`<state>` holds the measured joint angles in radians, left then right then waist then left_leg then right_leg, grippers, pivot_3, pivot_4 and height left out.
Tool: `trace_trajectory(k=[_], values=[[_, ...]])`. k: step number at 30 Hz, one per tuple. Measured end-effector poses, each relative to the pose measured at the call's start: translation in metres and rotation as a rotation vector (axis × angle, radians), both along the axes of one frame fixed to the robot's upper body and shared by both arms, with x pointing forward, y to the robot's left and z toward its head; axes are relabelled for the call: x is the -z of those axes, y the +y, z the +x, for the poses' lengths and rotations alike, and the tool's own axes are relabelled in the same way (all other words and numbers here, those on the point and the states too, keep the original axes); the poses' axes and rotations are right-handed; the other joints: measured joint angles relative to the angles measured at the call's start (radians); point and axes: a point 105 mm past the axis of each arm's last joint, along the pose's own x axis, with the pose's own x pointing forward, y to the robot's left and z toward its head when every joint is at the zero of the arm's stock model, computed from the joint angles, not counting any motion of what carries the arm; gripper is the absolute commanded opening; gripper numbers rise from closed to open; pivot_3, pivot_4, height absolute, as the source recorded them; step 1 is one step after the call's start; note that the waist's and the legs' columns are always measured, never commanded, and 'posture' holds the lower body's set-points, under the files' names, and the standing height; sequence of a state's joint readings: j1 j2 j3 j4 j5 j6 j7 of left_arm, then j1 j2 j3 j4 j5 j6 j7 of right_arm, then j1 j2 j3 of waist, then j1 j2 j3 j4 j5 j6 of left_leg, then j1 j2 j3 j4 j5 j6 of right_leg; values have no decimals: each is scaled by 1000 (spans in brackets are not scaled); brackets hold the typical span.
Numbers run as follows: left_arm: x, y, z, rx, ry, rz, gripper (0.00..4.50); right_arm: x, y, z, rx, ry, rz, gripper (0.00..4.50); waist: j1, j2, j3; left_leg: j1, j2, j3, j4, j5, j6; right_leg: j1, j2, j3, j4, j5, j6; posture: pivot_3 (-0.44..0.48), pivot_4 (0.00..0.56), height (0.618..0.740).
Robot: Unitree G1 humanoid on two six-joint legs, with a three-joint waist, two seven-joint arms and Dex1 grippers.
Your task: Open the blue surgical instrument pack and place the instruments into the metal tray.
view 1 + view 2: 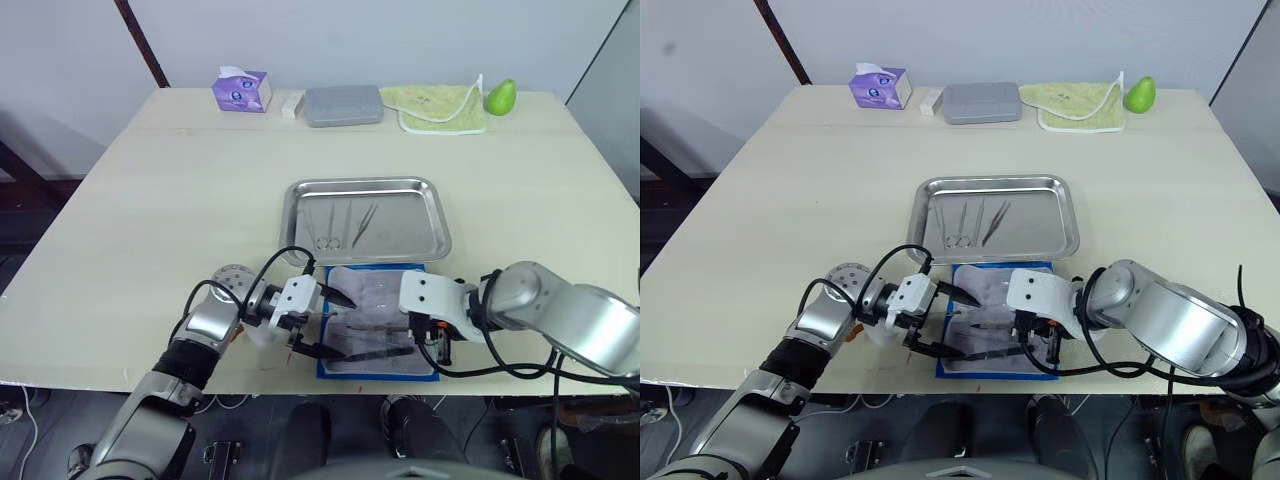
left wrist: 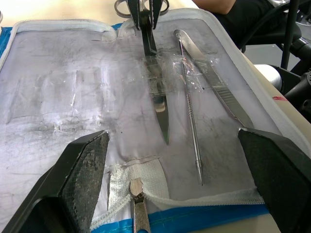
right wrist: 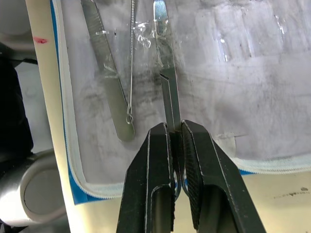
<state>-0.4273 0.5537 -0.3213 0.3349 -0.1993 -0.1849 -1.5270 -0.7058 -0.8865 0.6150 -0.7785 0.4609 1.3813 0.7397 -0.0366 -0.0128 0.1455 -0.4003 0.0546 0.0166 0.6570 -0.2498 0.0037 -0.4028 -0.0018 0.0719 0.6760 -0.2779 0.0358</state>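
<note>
right gripper (image 3: 176,141) jaws are clamped on the shank of the scissors (image 2: 156,92), which lie on the pale inside of the opened blue surgical instrument pack (image 1: 378,330); the grip sits near the handle end, likely so the blades can slide out from under the clear tape. left gripper (image 2: 180,160) jaws are wide apart and hold nothing, straddling the pack's edge from the other side, probably to pin the wrap while the tool is pulled. a thin probe (image 2: 190,116) and a flat handle (image 2: 223,92) lie beside the scissors, same tape strip. pack sits at the near edge of the table (image 1: 150,220), just in front of the metal tray (image 1: 436,222) at the table's middle. several instruments (image 1: 345,222) already lie in the tray, so the job looks partly done.
</note>
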Motion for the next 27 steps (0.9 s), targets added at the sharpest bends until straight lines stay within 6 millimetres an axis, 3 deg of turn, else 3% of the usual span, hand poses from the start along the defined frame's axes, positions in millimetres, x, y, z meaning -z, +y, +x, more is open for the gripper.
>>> trace_trajectory(k=[2,6,9,12,14,21,27], values=[[0,0,0,1,0,0,4500,0,-4,-1,-3,-3,-8,20,0,0,0,0,0,0,0,0,0,0,0,0,0,0,0,0,150,740],[0,-1,0,-1,0,-1,4500,0,-36,-5,40,2,-51,20,1,0,0,1,0,0,-1,0,0,0,-1,0,-1,0,0,0,150,740],[0,-2,0,-1,-1,-1,4500,-3,-46,-7,44,4,-57,20,2,1,0,0,0,1,-1,0,0,0,0,0,-2,0,0,0,150,740],[0,-1,0,-2,0,-1,4500,-19,-72,-7,82,-21,-86,20,1,1,0,1,0,2,-3,0,0,0,-1,1,-4,0,0,0,150,740],[0,-2,1,-3,0,-2,4500,-27,-76,-8,84,-33,-67,20,1,1,0,1,0,3,-4,0,0,0,0,0,-4,0,1,0,150,740],[0,-3,1,-5,5,-3,4500,-59,-73,-3,155,-112,134,20,2,0,0,1,0,3,-4,0,0,0,0,1,-4,1,2,0,150,740],[-1,-5,1,-16,8,-6,4500,-76,-38,30,365,-225,382,20,-1,2,0,1,0,3,-5,0,0,0,1,3,-4,1,2,0,150,740]])
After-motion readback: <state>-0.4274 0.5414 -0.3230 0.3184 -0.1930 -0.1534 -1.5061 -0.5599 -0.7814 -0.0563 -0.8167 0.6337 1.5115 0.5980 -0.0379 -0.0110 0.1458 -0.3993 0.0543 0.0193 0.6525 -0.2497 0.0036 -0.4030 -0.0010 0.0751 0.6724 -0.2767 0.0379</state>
